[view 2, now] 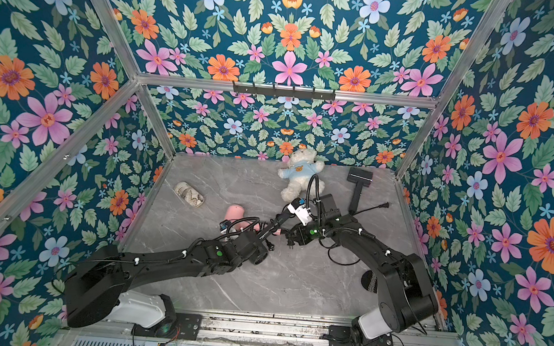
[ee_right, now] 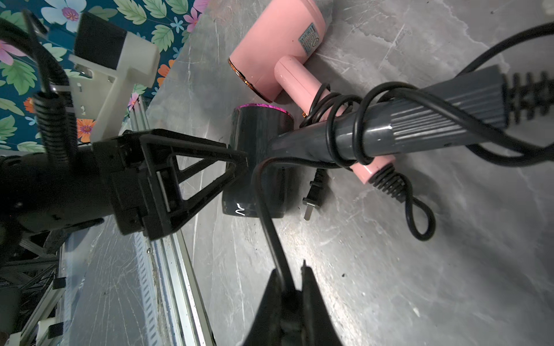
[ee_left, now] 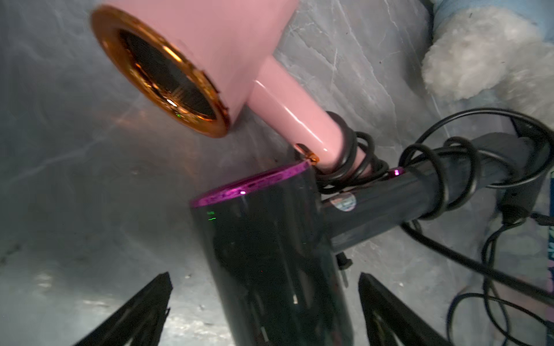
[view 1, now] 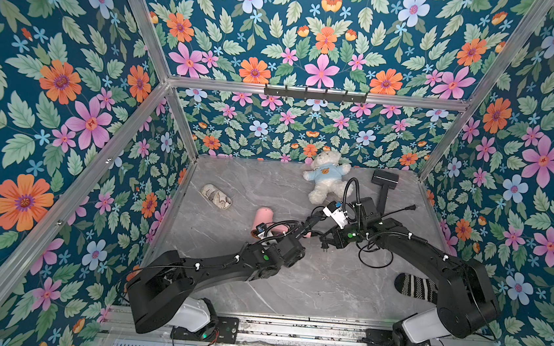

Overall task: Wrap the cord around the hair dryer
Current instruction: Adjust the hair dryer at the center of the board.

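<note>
Few loops of cord (ee_right: pixel 263 209) circling handle of grey hair dryer (ee_right: pixel 419 125), which is resting on desk (ee_right: pixel 389 269), crossing pink hair dryer (ee_right: pixel 278 45). My right hand (ee_right: pixel 289 269) pinching cord tight; handle running away from it. My left hand (ee_left: pixel 265 275) gaping wide, straddling barrel, gripping nothing.

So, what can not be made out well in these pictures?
Dark hair dryer: mostly hidden under left arm and right arm in both top views.
Striped sock: half under the right arm, in a top view.
Sticker on the dryer's handle: blurred, unreadable, left wrist view.
Right gripper: edge cuts it, right wrist view.
</note>
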Controlling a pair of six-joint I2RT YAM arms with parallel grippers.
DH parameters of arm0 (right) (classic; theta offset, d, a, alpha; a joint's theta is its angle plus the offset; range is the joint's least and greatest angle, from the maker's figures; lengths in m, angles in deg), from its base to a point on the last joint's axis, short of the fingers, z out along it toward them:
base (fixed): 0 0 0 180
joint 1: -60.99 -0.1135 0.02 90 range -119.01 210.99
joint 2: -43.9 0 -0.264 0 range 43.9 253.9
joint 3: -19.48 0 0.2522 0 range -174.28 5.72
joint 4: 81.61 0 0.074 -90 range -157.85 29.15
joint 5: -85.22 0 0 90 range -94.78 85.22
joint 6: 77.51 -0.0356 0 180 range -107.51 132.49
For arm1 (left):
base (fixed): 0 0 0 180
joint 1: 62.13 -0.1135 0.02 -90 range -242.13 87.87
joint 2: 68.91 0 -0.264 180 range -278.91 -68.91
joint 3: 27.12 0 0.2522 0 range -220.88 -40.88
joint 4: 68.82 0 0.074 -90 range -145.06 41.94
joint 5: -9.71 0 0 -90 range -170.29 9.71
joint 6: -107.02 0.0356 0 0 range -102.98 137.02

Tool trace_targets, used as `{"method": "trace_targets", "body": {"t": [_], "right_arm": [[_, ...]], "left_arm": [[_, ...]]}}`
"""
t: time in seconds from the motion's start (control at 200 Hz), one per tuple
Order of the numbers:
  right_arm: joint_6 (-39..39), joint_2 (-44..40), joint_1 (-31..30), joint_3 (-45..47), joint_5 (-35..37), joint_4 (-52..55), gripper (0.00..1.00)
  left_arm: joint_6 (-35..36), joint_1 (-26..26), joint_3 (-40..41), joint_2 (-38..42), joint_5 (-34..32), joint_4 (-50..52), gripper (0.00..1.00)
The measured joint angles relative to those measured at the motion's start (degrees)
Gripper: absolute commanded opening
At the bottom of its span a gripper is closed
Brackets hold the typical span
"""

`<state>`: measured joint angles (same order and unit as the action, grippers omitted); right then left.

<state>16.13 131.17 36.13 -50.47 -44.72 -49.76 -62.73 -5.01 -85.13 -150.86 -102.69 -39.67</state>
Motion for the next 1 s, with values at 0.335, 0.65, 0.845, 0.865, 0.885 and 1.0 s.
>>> {"method": "trace_targets", "body": {"t": [0.335,0.65,0.845,0.865,0.885,1.0], "right_arm": [[0.44,-1.22,-0.02,1.51,0.07,-0.02,0.0],[0.61,-1.22,-0.02,1.77,0.07,-0.07,0.0],[0.66,-1.22,-0.02,1.77,0.48,0.0,0.0],[0.68,-1.22,-0.02,1.77,0.55,0.0,0.0],[0.76,-1.22,-0.02,1.77,0.61,0.02,0.0],[0.83,-1.22,-0.02,1.84,1.16,0.02,0.0]], "left_arm": [[-4.17,-4.55,3.58,4.2,1.81,1.27,1.0],[-3.02,-9.31,3.56,1.18,6.71,-2.99,0.99],[0.26,-10.56,0.28,-4.39,10.73,-5.18,0.99],[0.92,-10.78,0.22,-4.74,11.52,-5.44,0.99],[1.33,-11.13,0.15,-5.18,12.35,-5.55,0.99],[3.08,-12.31,-0.17,-6.86,14.84,-5.57,0.99]]}}
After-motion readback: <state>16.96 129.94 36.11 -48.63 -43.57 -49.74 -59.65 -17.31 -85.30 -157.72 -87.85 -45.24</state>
